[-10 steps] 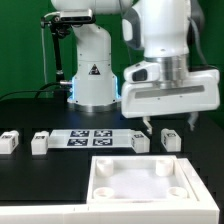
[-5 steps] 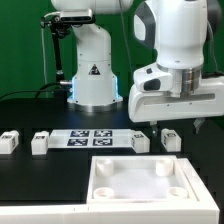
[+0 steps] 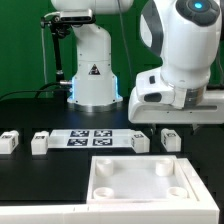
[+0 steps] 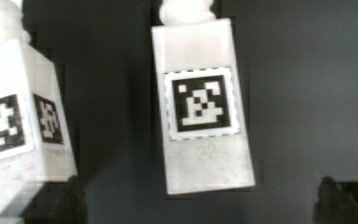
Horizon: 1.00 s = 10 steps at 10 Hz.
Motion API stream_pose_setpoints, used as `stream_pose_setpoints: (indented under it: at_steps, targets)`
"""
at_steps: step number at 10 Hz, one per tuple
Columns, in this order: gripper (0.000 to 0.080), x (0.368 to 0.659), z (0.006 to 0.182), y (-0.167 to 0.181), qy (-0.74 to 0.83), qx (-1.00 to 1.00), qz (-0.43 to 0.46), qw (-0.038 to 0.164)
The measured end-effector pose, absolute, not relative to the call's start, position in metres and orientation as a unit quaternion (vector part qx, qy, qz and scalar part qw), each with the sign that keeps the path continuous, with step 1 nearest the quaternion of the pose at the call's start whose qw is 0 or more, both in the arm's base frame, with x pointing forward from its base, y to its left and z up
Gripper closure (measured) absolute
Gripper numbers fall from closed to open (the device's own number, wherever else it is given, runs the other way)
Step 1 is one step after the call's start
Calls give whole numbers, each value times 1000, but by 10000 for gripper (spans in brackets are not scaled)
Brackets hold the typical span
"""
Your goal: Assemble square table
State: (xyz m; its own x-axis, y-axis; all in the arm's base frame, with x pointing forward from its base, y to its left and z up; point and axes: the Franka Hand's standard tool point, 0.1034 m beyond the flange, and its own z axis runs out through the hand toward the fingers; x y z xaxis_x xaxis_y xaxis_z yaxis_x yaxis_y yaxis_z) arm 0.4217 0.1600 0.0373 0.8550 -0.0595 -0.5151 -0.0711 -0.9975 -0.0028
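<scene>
Exterior view: The white square top [image 3: 140, 180], a tray with a raised rim and round corner sockets, lies on the black table [image 3: 30, 110] just in front of the marker board [image 3: 92, 138]. Four short white legs [image 3: 40, 143] lie in a row, two on each side of the marker board. The gripper [image 3: 178, 126] hangs above the pair on the exterior view's right.

Wrist view: One leg [image 4: 206, 105] shows a black-and-white tag and an end peg. The fingers [image 4: 350, 200] are spread wide, holding nothing.

Black tabletop [image 3: 30, 108], dark green backdrop [image 3: 20, 45], even light
</scene>
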Motion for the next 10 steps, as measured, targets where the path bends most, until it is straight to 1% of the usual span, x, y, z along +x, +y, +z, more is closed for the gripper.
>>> stream_pose_setpoints:
  at_steps: [2, 3, 7, 8, 9, 10]
  targets:
    - [150, 421, 30, 159, -11, -952, 304, 30]
    - [150, 416, 26, 158, -18, -941, 335, 37]
    - [150, 409, 18, 160, -24, -898, 438, 34]
    - [150, 404, 18, 161, -25, -881, 471, 31]
    - [150, 407, 13, 163, -22, -879, 475, 28]
    - [150, 405, 12, 164, -21, -879, 476, 27]
